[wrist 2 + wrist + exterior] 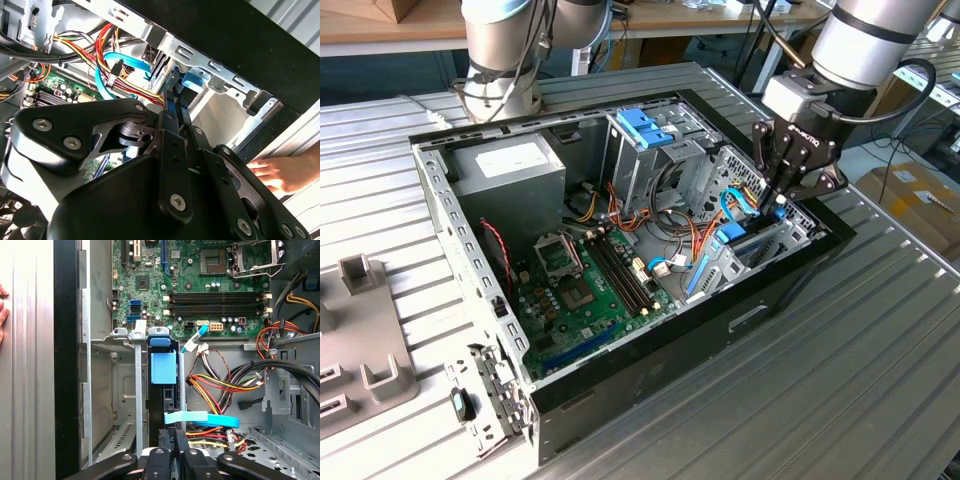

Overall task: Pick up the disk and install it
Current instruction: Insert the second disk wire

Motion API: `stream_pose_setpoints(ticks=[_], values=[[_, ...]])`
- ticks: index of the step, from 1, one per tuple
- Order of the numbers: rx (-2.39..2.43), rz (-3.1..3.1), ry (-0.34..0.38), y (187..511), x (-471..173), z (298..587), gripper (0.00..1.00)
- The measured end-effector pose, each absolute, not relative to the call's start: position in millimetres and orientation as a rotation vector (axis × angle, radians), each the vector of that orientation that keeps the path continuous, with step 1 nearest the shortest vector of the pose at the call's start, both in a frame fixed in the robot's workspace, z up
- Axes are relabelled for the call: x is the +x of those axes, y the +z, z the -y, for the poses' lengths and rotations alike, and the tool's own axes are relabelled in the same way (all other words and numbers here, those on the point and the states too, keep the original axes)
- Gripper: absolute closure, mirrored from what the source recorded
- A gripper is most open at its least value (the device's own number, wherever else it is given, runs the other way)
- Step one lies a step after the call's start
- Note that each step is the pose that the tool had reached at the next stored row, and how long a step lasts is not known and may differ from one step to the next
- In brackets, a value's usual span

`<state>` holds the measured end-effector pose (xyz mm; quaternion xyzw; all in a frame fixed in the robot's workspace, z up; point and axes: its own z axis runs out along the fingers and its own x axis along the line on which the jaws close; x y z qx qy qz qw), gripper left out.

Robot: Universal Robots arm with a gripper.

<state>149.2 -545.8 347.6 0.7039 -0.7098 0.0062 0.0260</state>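
install step: claw (pixel 782 192) nearly shut at the disk's cable end in the pc case (pixel 750 318) corner bay, needs a straight push imo

In the exterior view the gripper (pixel 783 192) reaches down into the open computer case (pixel 650 350), and its fingertips are hidden among the cables and the drive bay. The disk (pixel 163 371) shows in the first wrist view as an edge-on blue carrier; its face is hidden. A hand (pixel 283 173) is cut off by the second wrist view's edge
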Motion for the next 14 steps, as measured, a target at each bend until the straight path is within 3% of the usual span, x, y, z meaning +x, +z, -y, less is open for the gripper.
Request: stream_pose_setpoints(ticks=[14], values=[[2.178, 2.196, 0.013, 346.2, 149.2, 548.4, 0.84]])
